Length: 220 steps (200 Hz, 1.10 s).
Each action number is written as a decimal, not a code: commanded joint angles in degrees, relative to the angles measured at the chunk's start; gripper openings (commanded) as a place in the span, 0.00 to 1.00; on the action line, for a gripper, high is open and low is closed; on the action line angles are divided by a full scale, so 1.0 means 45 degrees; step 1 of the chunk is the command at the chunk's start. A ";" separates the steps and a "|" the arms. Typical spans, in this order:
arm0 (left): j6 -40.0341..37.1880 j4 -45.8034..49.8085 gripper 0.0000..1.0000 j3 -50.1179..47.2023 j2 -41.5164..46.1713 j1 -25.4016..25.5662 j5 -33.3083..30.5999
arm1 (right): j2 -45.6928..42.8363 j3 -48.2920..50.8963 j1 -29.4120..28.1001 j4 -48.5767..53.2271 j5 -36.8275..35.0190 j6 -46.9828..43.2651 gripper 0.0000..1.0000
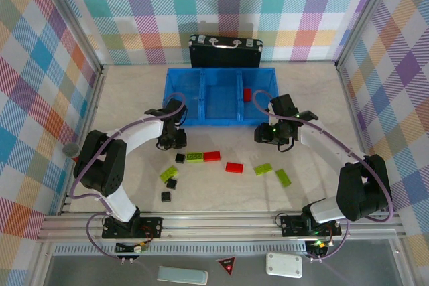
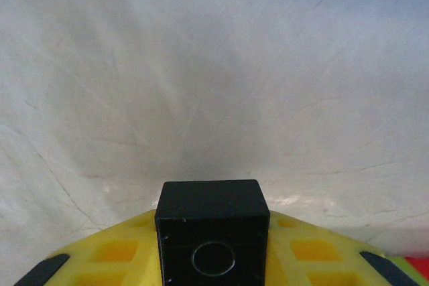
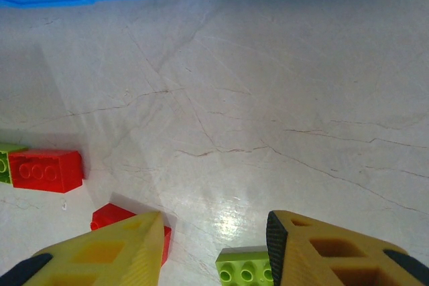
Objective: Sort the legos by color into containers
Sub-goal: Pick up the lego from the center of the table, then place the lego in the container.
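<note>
Gripper, left [image 1: 175, 137]: fingers were clamped on a black square lego [image 2: 211, 202].
Gripper, right [image 3: 214, 246]: fingers stood apart, empty.
Blue tray [image 1: 219, 122]: right compartment held one red lego [image 1: 247, 94].

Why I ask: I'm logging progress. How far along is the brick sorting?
Done: one red brick lies in the right compartment of the blue tray. In hand: the left gripper is shut on a black brick; the right gripper hangs open and empty over the table. Left: about nine loose bricks, red, green and black, on the table in front of the tray.
</note>
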State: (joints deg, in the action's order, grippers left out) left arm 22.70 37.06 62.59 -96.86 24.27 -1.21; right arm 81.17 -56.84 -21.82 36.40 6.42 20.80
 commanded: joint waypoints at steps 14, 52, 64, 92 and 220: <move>-0.0608 0.1032 0.34 0.1487 0.0123 0.0072 -0.0420 | -0.0491 0.0238 -0.0093 0.0384 -0.0229 0.0219 0.46; -0.1155 0.1456 0.34 0.3110 -0.0563 -0.0205 -0.0531 | -0.0731 0.0394 -0.0092 0.0513 -0.0332 0.0215 0.46; -0.1339 0.1566 0.33 0.3713 -0.0825 -0.0333 -0.0513 | -0.0840 0.0424 -0.0082 0.0591 -0.0370 0.0222 0.46; -0.1746 0.1813 0.33 0.5154 -0.1673 -0.0636 -0.0524 | -0.1078 0.0559 -0.0097 0.0717 -0.0506 0.0200 0.47; -0.2956 0.3034 0.32 0.9295 -0.6139 -0.1292 -0.1043 | -0.1327 0.0720 -0.0091 0.1036 -0.0836 0.0103 0.47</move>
State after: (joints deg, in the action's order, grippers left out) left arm 11.05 47.29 102.41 -122.56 19.18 -5.67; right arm 76.64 -53.98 -21.82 39.70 3.40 20.99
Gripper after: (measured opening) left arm 0.328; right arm 0.469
